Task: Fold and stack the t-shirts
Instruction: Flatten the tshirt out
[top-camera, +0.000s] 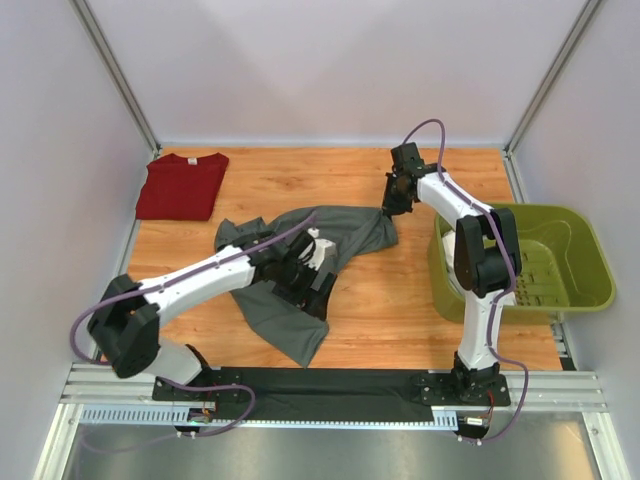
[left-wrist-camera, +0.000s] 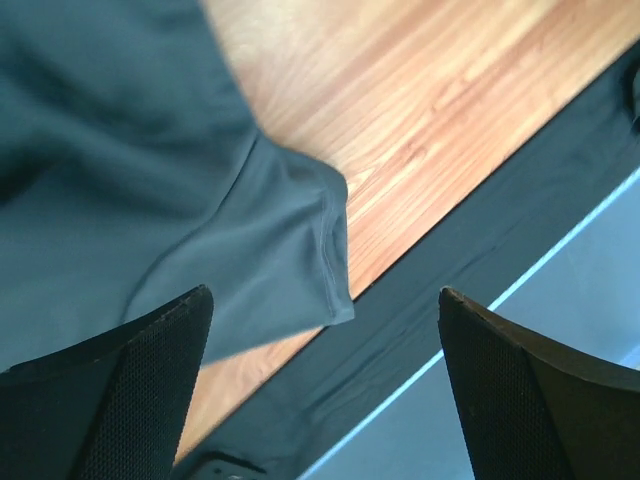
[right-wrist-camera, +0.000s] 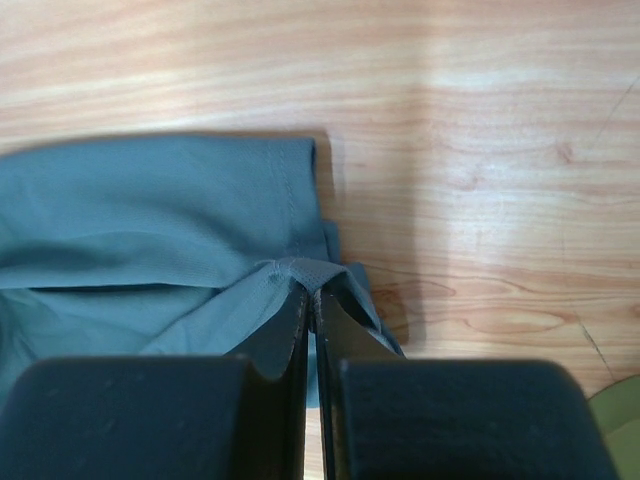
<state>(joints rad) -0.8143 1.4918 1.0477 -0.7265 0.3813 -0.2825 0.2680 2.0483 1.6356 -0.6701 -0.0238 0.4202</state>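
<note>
A dark grey t-shirt lies crumpled and spread across the middle of the wooden table. A dark red t-shirt lies folded flat at the back left corner. My left gripper hovers over the grey t-shirt's near part, open, with nothing between its fingers. The left wrist view shows a grey sleeve or corner below the wide-apart left gripper. My right gripper is at the shirt's far right end. In the right wrist view the right gripper is shut on a pinched fold of the grey t-shirt.
An olive-green plastic basket stands at the right edge of the table, beside the right arm. A black mat runs along the near edge in front of the arm bases. White walls close in the back and sides.
</note>
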